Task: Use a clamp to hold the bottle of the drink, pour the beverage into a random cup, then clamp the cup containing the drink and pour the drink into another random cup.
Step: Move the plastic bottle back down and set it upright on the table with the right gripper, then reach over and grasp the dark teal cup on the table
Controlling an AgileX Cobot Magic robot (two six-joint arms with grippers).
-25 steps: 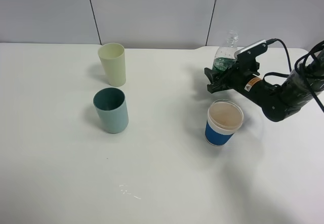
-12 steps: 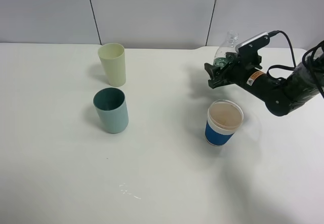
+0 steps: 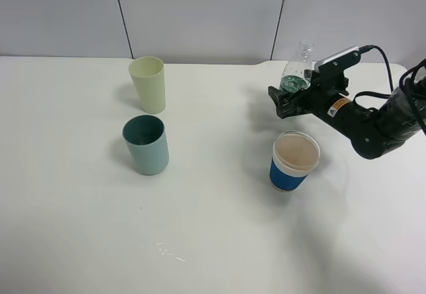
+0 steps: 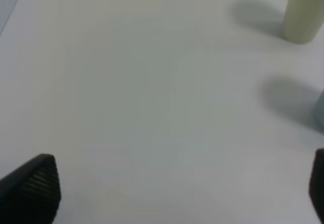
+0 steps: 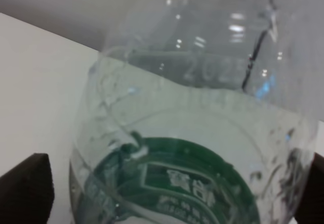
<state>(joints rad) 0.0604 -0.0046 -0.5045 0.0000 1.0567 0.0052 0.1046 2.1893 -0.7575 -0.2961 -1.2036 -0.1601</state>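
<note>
A: What moved?
B: The right gripper [image 3: 285, 101] has risen slightly beside the bottle [image 3: 296, 74]. It stood upright a second ago and still does.

A: And its grip?
B: Its fingers [image 5: 28, 183] are opening at the bottle's clear sides. It sits far right, just beyond the blue cup [image 3: 291, 167].

A: The left gripper [image 4: 177, 186]?
B: Fingers spread wide, holding nothing, above the table [image 4: 126, 82] near the pale cup [image 4: 304, 11].
</note>
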